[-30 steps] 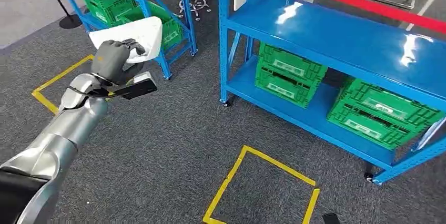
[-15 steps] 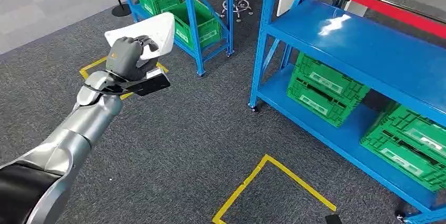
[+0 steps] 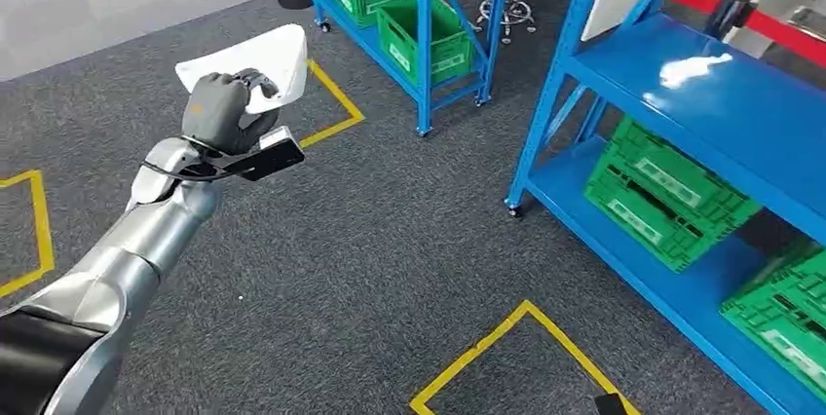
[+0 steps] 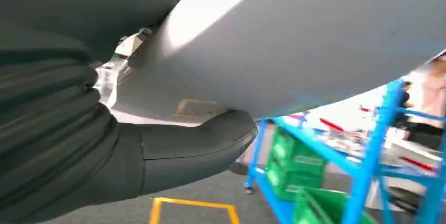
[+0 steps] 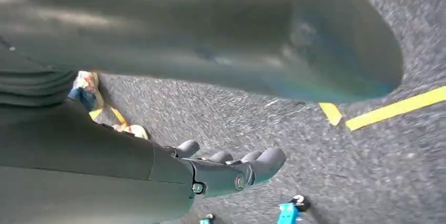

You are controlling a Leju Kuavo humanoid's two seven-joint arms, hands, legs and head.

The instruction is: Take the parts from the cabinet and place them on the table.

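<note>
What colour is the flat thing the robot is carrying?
White. The part held in the left hand shows best in the head view.

Grey carpet floor (image 3: 321, 240): yellow tape squares (image 3: 506, 337), blue racks (image 3: 672, 94) standing on it.

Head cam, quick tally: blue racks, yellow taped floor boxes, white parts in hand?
Blue racks: 2
Yellow taped floor boxes: 3
White part, held in the left hand: 1
Total: 6
</note>
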